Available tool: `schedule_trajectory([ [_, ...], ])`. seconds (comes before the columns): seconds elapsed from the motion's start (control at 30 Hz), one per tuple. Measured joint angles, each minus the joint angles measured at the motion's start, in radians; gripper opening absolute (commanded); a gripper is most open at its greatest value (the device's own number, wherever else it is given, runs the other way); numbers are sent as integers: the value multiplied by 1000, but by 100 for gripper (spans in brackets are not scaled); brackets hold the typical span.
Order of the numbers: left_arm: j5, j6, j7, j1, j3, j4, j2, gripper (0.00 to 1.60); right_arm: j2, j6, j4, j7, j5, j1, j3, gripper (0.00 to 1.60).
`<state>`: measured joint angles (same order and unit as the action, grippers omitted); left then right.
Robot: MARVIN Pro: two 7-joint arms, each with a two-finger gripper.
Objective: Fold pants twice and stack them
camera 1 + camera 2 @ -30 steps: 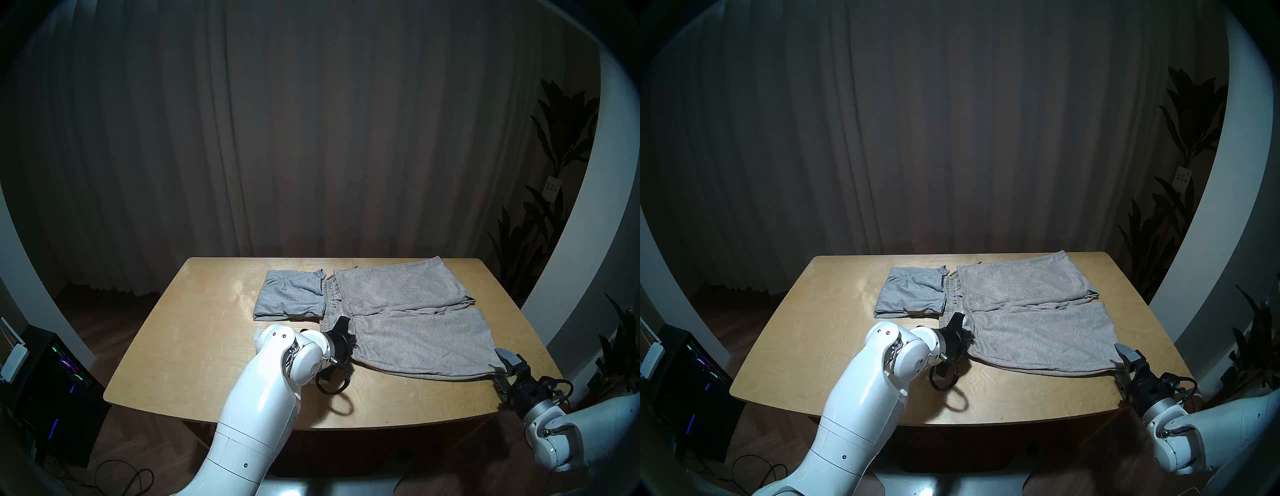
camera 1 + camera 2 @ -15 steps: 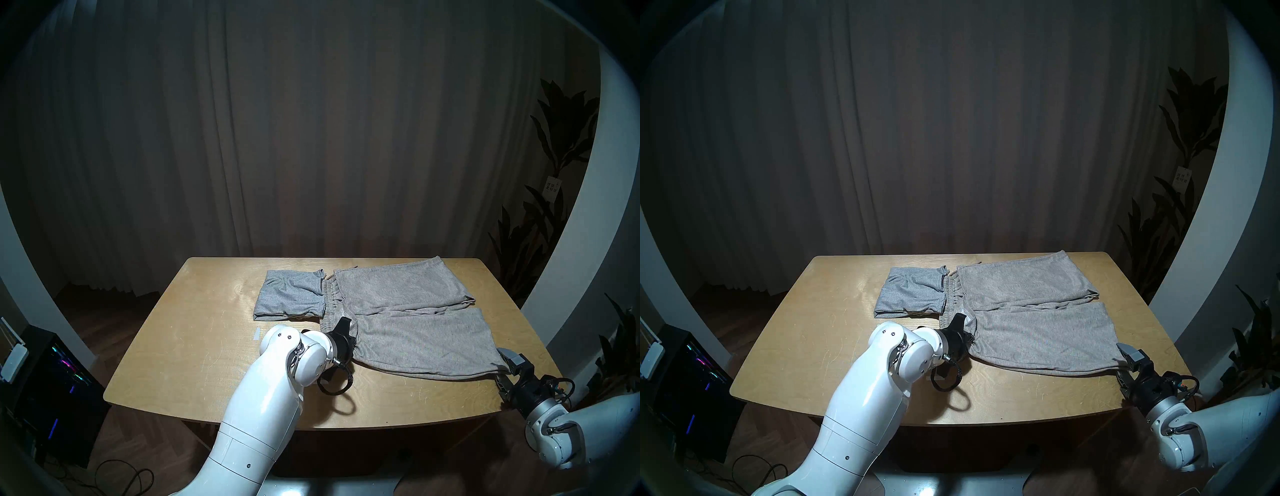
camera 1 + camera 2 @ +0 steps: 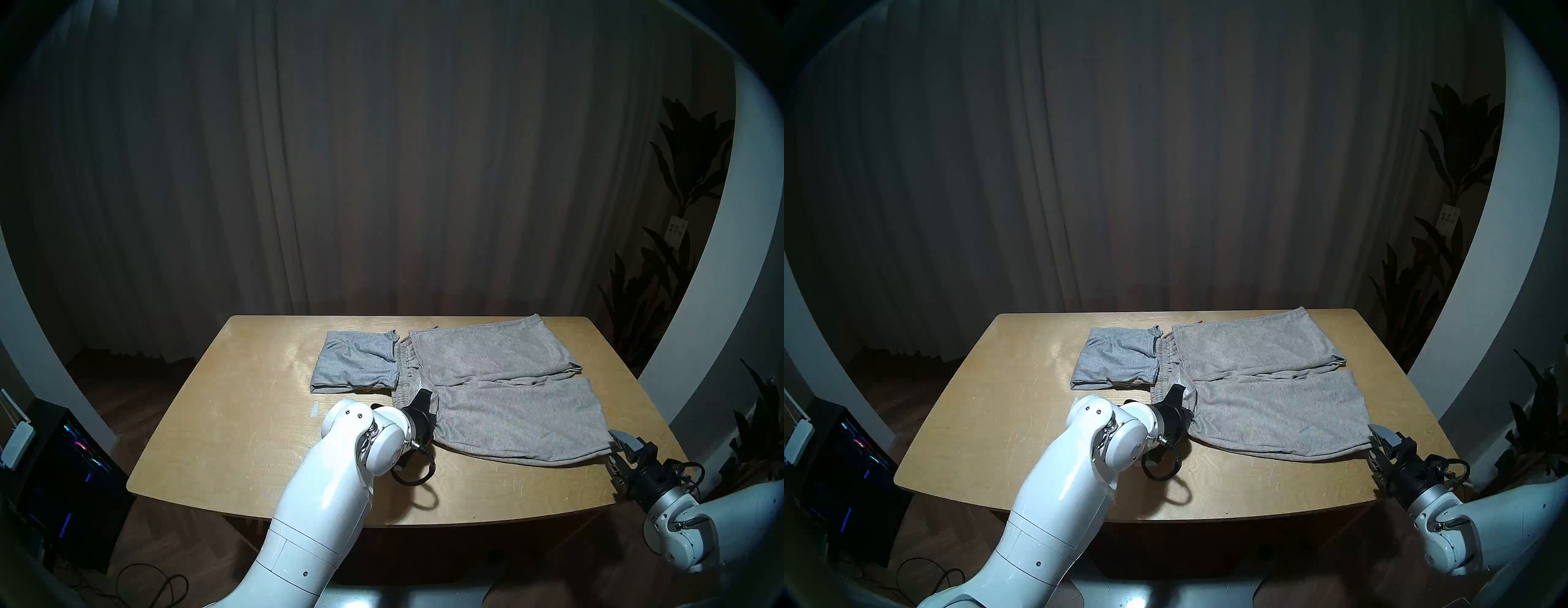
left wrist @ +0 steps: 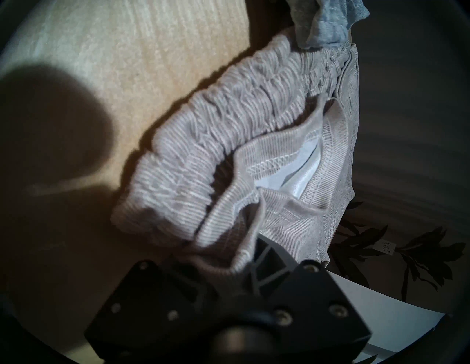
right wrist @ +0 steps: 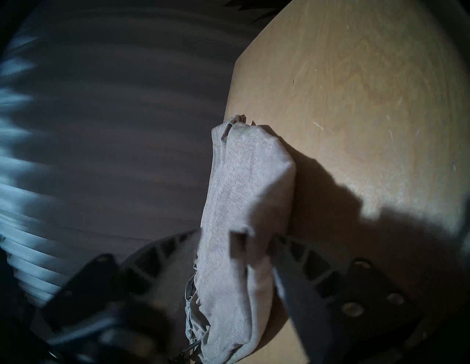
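— Where do the pants lie on your feed?

— The larger beige-grey pants point(image 3: 500, 382) are spread flat over the right half of the wooden surface point(image 3: 237, 424), waistband toward the middle, legs running to the right edge. The smaller light grey pants point(image 3: 356, 361) sit folded at the back of the surface, their right edge touching that gathered waistband point(image 4: 216, 142).

— And your hands?

— My left hand point(image 3: 426, 403) is at the near corner of the waistband; through its wrist camera I see the ribbed cloth bunched between the fingers point(image 4: 269, 256), so it is clenched on the beige-grey pants. My right hand point(image 3: 615, 452) is at the near right corner of the surface, where the hem of the nearer leg point(image 5: 244, 203) passes between its fingers point(image 5: 292, 254). The fingers flank the cloth, but they are still closing and not yet pinching it.

— Anything else?

— A dark curtain point(image 3: 382, 170) behind, a plant point(image 3: 679, 212) at right.
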<state>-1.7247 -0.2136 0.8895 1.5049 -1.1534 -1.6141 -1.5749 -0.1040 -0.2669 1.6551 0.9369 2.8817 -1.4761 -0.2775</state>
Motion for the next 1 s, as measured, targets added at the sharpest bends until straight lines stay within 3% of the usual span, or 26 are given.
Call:
schedule_trajectory([
  [0.1, 5, 9, 0, 1, 6, -3, 3, 50, 0, 19, 1, 3, 0, -3, -2, 74],
  [0.13, 6, 11, 0, 1, 7, -4, 3, 50, 0, 23, 2, 4, 0, -4, -3, 87],
  [0.17, 7, 13, 0, 1, 9, -4, 4, 50, 0, 27, 2, 4, 0, -5, -4, 117],
  [0.2, 10, 18, 0, 1, 12, -7, 6, 50, 0, 38, 4, 6, 0, -7, -5, 160],
  [1.0, 43, 82, 0, 22, 32, -38, 19, 51, 0, 161, 27, 44, 0, -28, -29, 160],
])
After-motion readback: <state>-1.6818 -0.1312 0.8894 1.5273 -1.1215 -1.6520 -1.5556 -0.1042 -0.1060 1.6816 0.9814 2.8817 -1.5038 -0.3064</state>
